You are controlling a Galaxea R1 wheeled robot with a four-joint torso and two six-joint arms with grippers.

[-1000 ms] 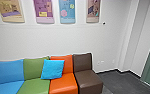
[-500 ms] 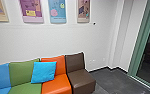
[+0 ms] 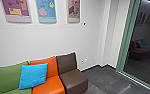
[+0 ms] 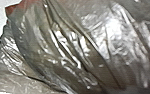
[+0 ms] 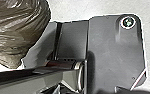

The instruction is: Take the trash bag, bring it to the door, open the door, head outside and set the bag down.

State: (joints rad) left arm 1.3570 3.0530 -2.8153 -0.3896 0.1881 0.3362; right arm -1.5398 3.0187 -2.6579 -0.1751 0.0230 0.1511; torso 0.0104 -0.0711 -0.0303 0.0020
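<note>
The trash bag [image 4: 66,50], dark, shiny and translucent with gathered folds, shows large and close in the left wrist view; something reddish shows through it at one corner. In the right wrist view the same bag [image 5: 16,30] bulges beside the robot's own dark plate. How the fingers of either gripper stand cannot be made out. A glass door or panel [image 3: 147,47] in a green frame [image 3: 124,40] stands at the right of the head view, dark behind the glass.
Along the white wall runs a row of seats [image 3: 73,80] in green, orange and brown, with a blue cushion [image 3: 33,75] on it. Posters [image 3: 46,11] hang above. Dark floor tiles [image 3: 103,80] lie between the brown seat and the glass.
The head camera has turned to the right: seats and posters have shifted left in the picture, and more of the green-framed glass shows, with dim seats appearing in it.
</note>
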